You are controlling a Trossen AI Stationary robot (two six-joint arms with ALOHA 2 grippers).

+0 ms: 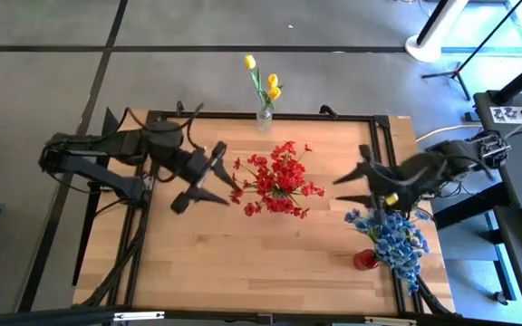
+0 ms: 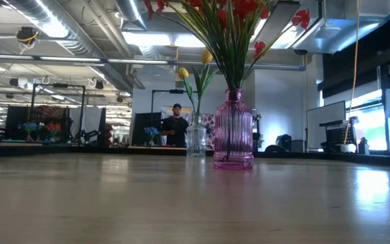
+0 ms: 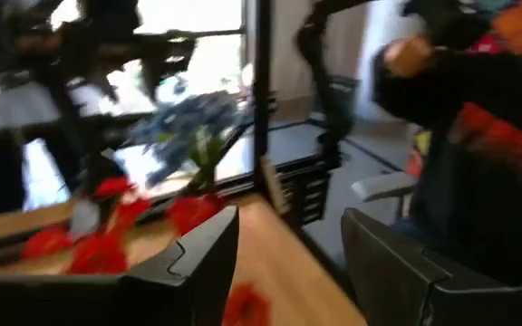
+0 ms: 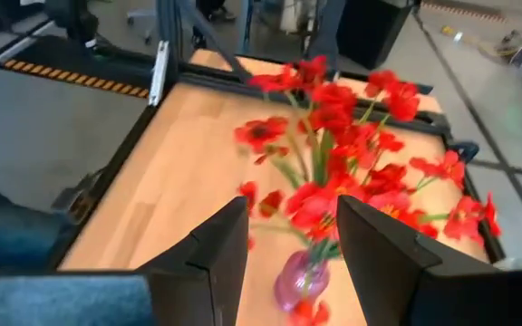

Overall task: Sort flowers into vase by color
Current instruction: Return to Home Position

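Red sprays (image 1: 277, 179), yellow tulips (image 1: 272, 87), blue clusters (image 1: 397, 240) stand bunched apart.

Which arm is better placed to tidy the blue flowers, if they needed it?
Right: the right hand hovers open just beside the blue flowers, while the left hand sits beyond the red flowers, farther off.

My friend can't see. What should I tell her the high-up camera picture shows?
Three flower bunches stand on a wooden table: red flowers in the middle, yellow tulips at the top edge, blue flowers in a red vase at lower right. The left gripper and right gripper hang open either side of the red flowers.
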